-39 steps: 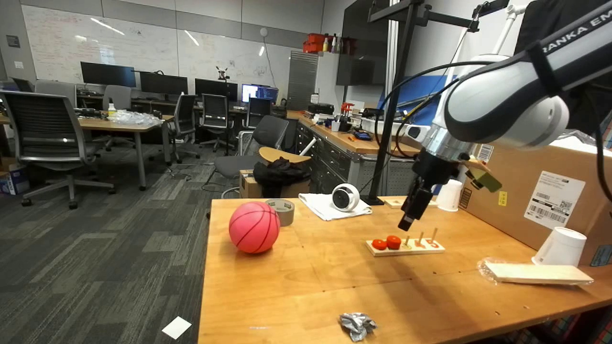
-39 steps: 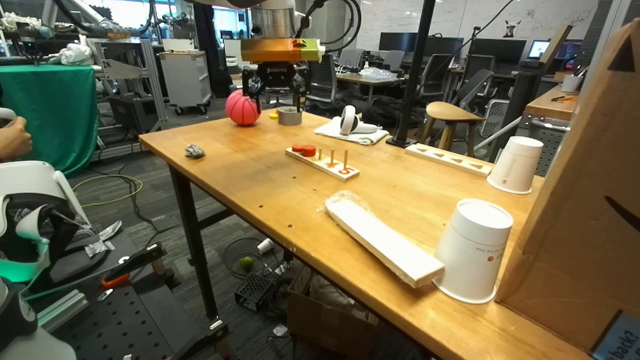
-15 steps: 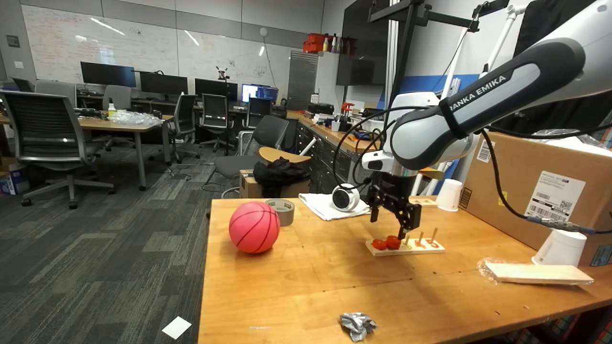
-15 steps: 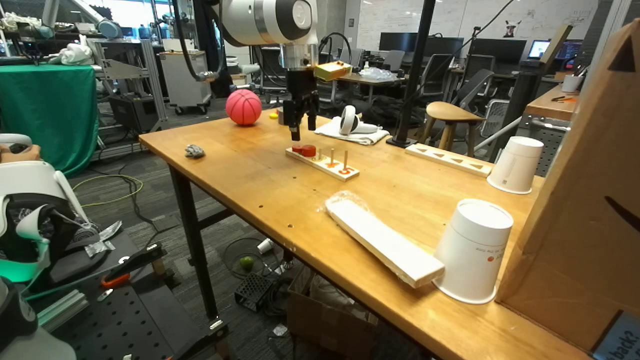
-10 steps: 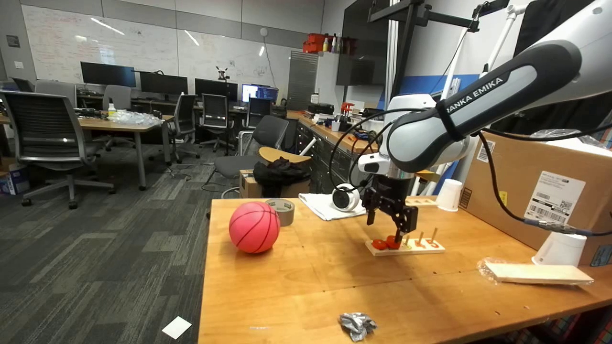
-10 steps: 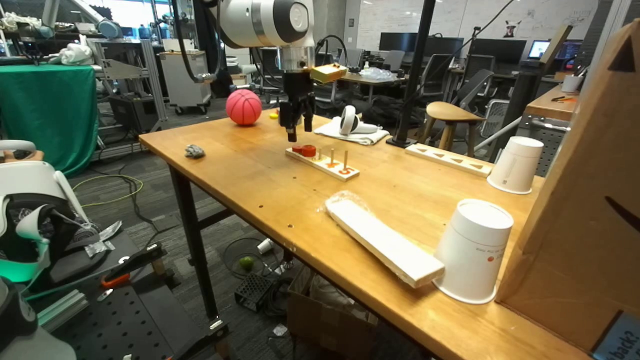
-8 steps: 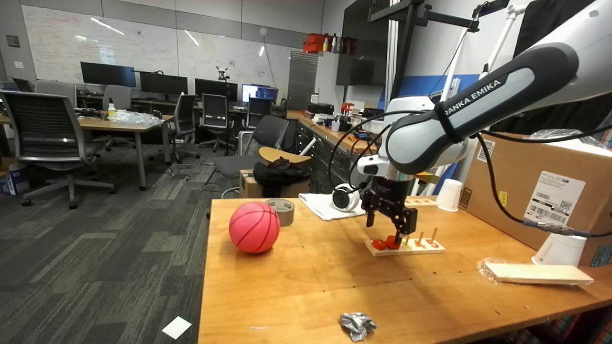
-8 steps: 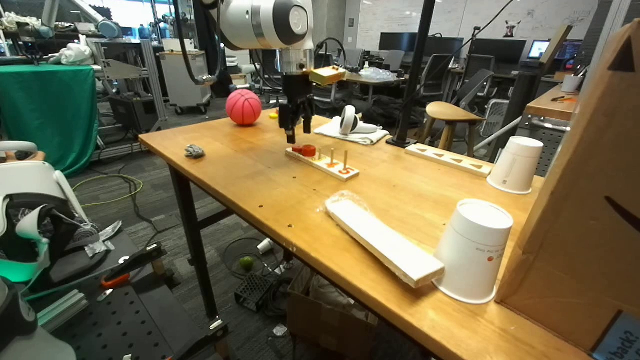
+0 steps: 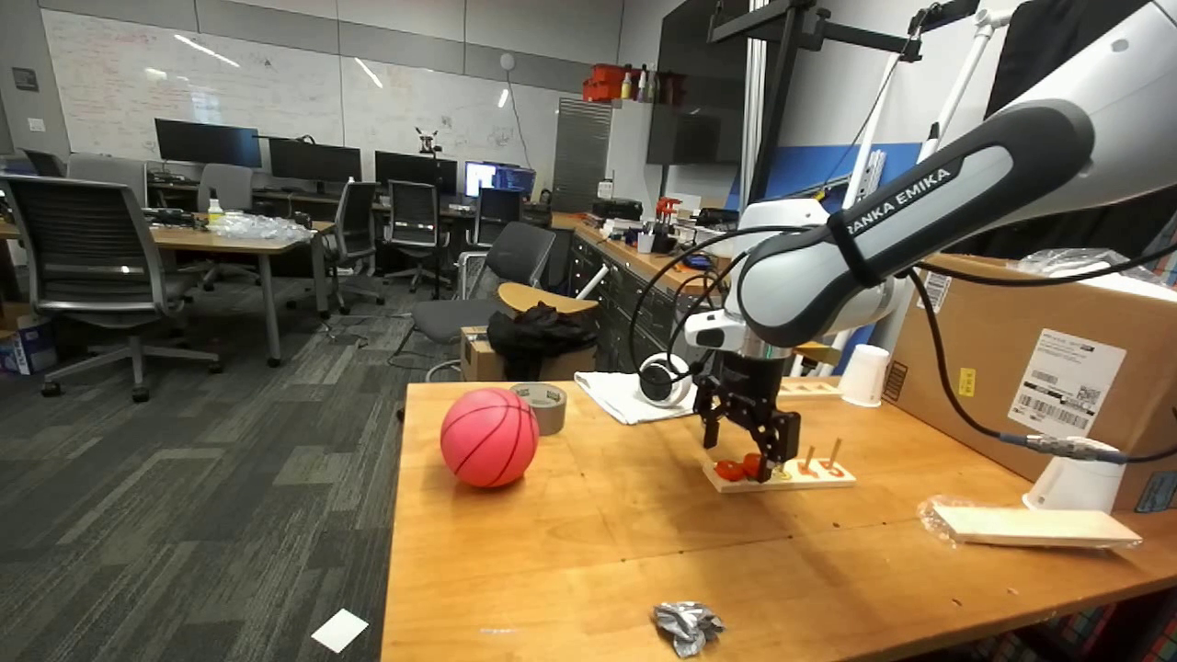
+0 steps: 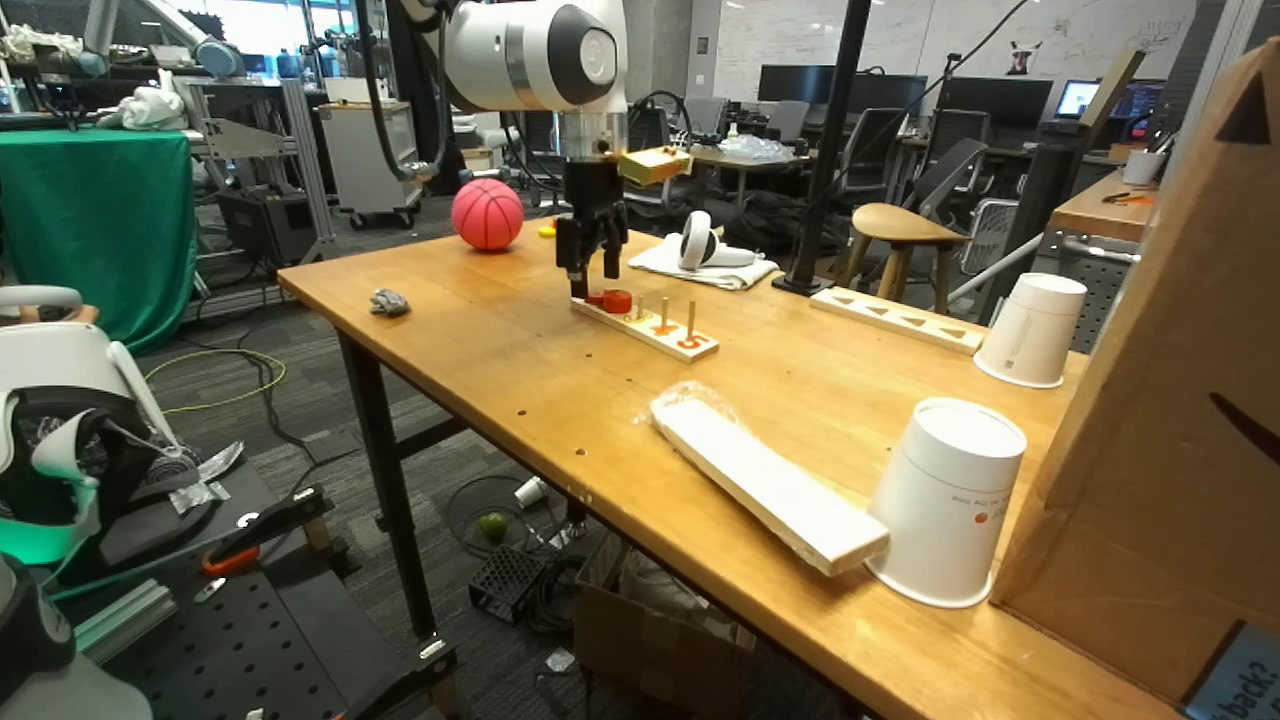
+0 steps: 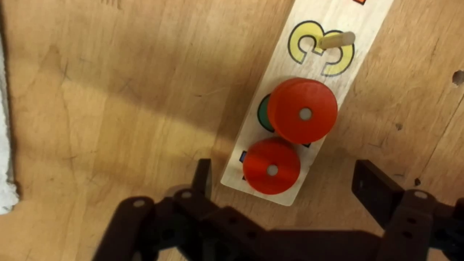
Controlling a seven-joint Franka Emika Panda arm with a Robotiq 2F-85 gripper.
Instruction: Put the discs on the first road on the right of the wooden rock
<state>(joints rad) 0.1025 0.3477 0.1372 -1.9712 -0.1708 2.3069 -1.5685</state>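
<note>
I see the gripper spread, unloaded, presumably to span the red discs; pegs retain these toward a short edge of the wooden rack, inside the edges of the table.

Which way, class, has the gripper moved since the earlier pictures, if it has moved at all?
Yes: in an exterior view, the gripper has come down, closer to the peg board, which has stayed where it was.

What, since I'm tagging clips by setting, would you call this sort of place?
Probably a robotics lab with office space: a robot arm, a written-on whiteboard and a row of monitors.
</note>
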